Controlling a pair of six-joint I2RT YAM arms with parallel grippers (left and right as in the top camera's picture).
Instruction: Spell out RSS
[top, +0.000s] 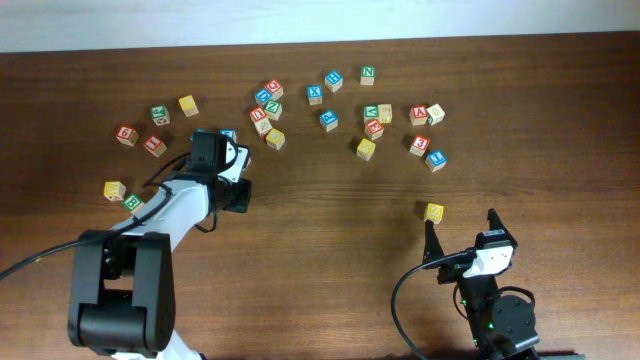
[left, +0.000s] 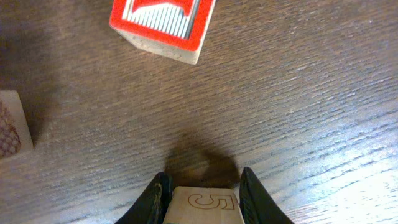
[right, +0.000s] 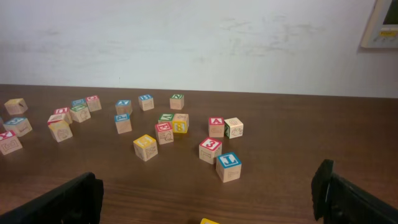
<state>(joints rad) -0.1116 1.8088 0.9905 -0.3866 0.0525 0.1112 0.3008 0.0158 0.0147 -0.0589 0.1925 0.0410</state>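
The left wrist view shows the left claw (left: 202, 190) narrowed onto a block (left: 205, 206), with a finger (left: 155, 196) at each side. The bottom edge cuts the block off. Its top face bears a carved mark that could be S or 5; I cannot tell which. At 12 o'clock from it a red block (left: 163, 25) lies apart on the table (left: 298, 112), cut by the top edge so its letter is out of view. At 10 o'clock a plain block (left: 12, 124) is cut by the left edge and shows only a hatched picture.

In the overhead view the left arm (top: 170, 215) reaches from its base at 7 o'clock toward 1 o'clock, and the wrist hides the fingers and most of what they hold. Loose blocks (top: 329, 119) are scattered from 10 to 2 o'clock on the table, most letters too small to read. Which ones carry R or S I cannot tell.

The right arm (top: 495, 300) sits folded low at 5 o'clock. The right claw (top: 462, 232) is spread wide and points to 12 o'clock. A yellow block (top: 434, 211) lies just off its left fingertip at 11 o'clock. The right wrist view shows only a sliver of that block at the bottom edge. Farther off in that view, a 3 block (right: 210, 149) and an A block (right: 216, 126) can be read.
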